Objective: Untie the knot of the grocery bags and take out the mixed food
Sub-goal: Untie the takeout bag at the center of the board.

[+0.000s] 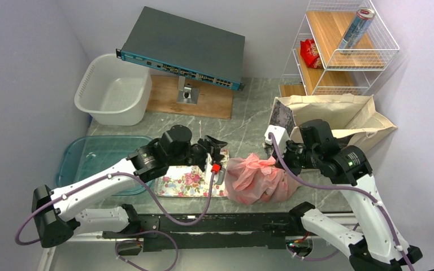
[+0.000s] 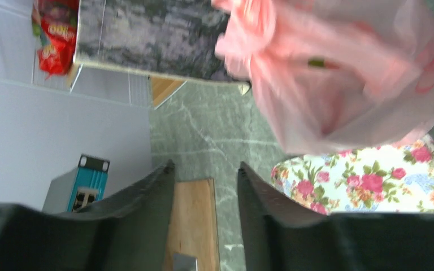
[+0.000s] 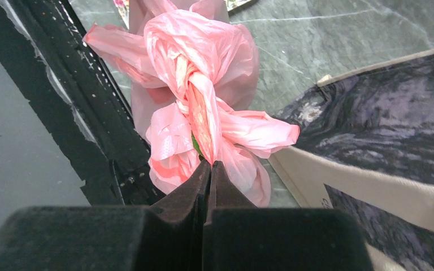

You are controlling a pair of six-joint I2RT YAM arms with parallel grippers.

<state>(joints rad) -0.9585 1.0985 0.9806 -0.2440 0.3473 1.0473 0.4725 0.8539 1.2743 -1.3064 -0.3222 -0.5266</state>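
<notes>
The left arm (image 1: 99,189) and the right arm (image 1: 367,217) share one build: glossy white link shells joined by black cylindrical joint housings, standing on black bases. A lilac cable (image 1: 18,230) loops loosely along each arm. A small green light (image 1: 350,164) glows on a black joint of the right arm, and a red fitting (image 1: 216,167) sits near the left wrist. The left gripper (image 2: 206,169) and the right gripper (image 3: 210,165) have matt black jaws, thick at the root and tapering to thin wedge tips.
</notes>
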